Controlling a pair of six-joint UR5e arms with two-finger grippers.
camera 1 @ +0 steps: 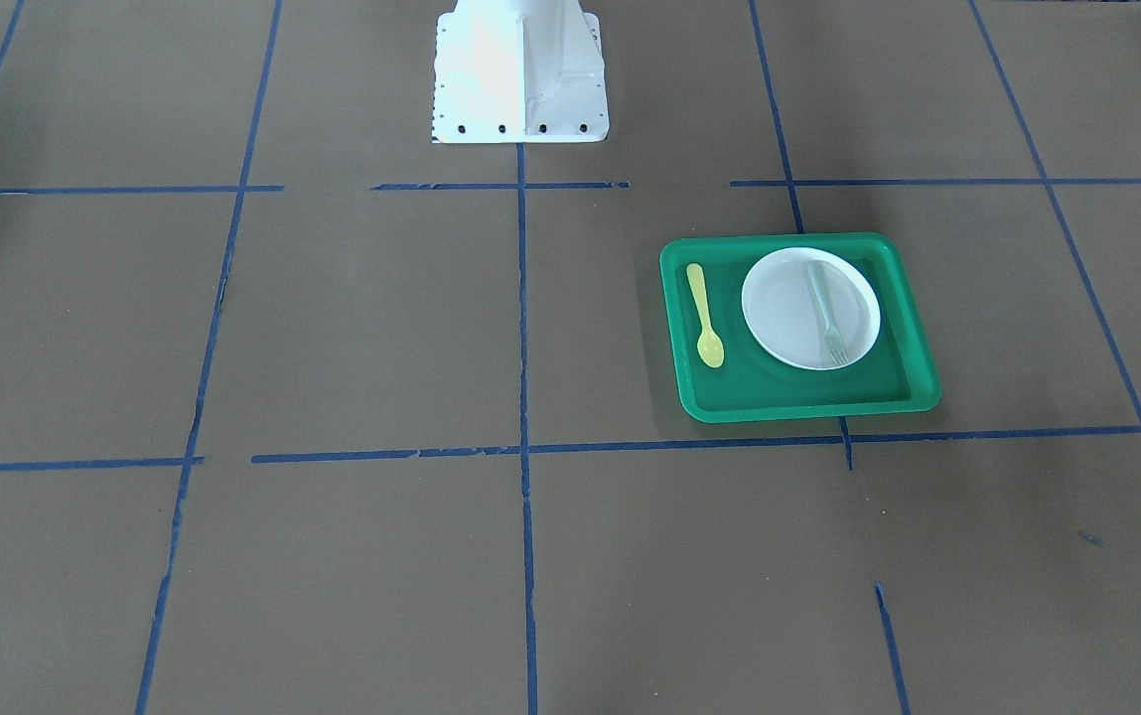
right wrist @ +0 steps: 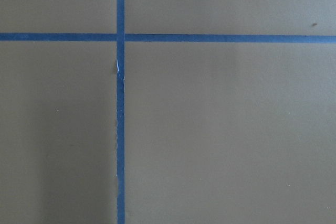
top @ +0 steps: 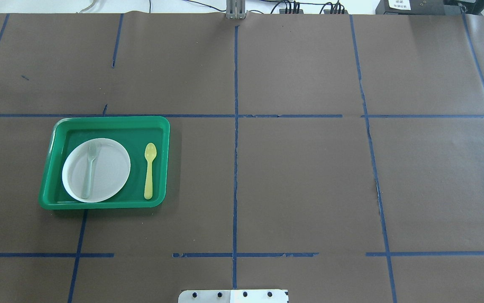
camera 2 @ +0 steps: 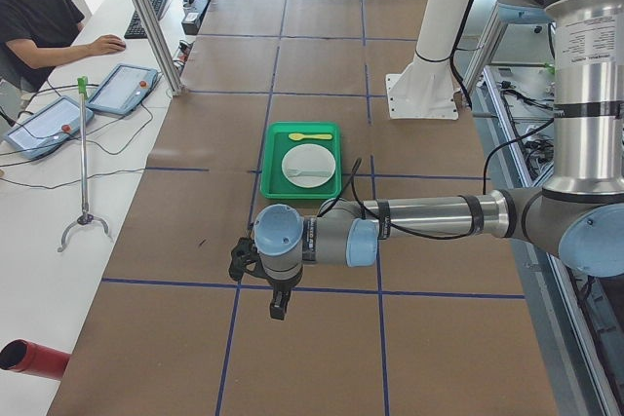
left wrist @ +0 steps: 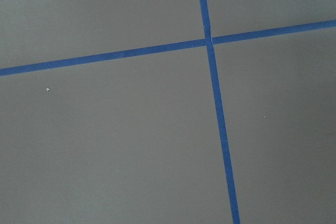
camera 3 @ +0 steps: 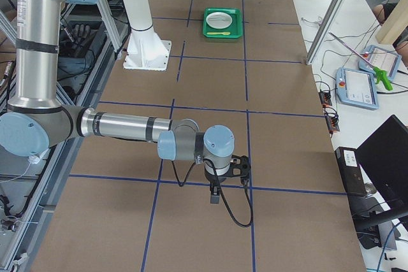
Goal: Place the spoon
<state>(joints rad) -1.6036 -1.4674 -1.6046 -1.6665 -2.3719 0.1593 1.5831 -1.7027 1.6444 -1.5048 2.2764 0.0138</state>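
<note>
The spoon [top: 149, 170] lies flat on the tray [top: 111, 121] floor just right of the plate [top: 109, 170]. Its long axis runs away from the robot, bowl at the far end. Both jaws hang well apart from it; their opening cannot be told.

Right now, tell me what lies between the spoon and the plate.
Nothing but a bare strip of tray; the spoon and plate lie apart. The overhead view shows it.

spoon [top: 150, 170]: small, pale yellow plastic, slim straight handle. lies flat on green tray [top: 111, 119] floor, just beside white plate [top: 109, 168], not touching. bowl points away from robot.
</note>
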